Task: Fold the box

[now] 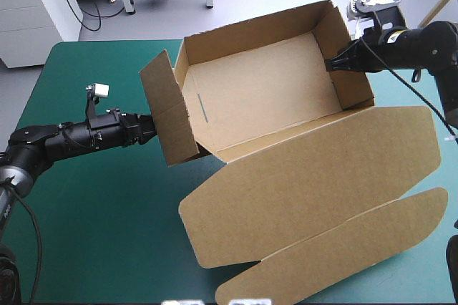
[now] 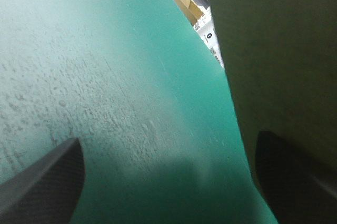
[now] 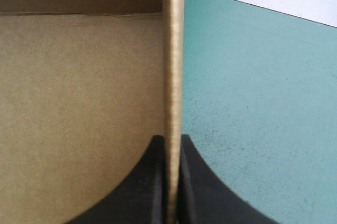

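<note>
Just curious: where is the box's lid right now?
In the high view, the lid sticks out in the air above the teal-green cover, at the table's near right, joined to the near wall of the tray.

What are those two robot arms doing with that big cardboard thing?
They are folding a brown box. The right gripper is shut on the box's right wall, with the board pinched between its black fingers. The left gripper is open, right beside the flap at the box's left end. The walls are up like a tray, and the lid sticks out in the air above the teal-green table.
</note>
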`<state>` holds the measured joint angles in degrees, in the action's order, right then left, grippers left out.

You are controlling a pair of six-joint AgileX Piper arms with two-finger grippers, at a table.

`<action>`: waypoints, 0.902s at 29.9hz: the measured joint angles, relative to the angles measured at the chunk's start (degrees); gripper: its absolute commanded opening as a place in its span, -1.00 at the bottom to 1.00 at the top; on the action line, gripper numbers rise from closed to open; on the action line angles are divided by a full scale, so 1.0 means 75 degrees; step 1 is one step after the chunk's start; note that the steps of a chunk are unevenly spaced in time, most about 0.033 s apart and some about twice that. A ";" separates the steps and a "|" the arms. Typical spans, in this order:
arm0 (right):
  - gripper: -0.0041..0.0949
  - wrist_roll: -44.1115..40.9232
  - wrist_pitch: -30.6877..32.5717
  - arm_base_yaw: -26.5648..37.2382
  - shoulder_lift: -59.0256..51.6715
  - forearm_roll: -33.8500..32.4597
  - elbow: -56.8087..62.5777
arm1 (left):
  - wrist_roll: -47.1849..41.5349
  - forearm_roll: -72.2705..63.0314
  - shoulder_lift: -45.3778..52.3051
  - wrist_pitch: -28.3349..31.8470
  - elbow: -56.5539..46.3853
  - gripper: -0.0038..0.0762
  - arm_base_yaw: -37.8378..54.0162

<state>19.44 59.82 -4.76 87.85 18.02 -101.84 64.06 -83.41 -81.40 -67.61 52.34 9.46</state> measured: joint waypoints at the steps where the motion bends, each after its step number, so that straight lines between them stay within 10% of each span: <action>1: -0.94 -0.0160 -0.0070 -0.0096 0.0000 -0.0220 0.0000 | 0.0000 -0.0007 0.0010 0.0000 0.0053 0.66 0.0000; 27: -0.93 -0.0910 -0.1152 -0.0815 0.0000 -0.1070 0.0000 | 0.0017 -0.0271 0.0342 0.0274 0.1859 0.66 -0.1247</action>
<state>12.62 51.18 -10.87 87.85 10.00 -101.84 64.19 -85.44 -78.84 -65.56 66.29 0.11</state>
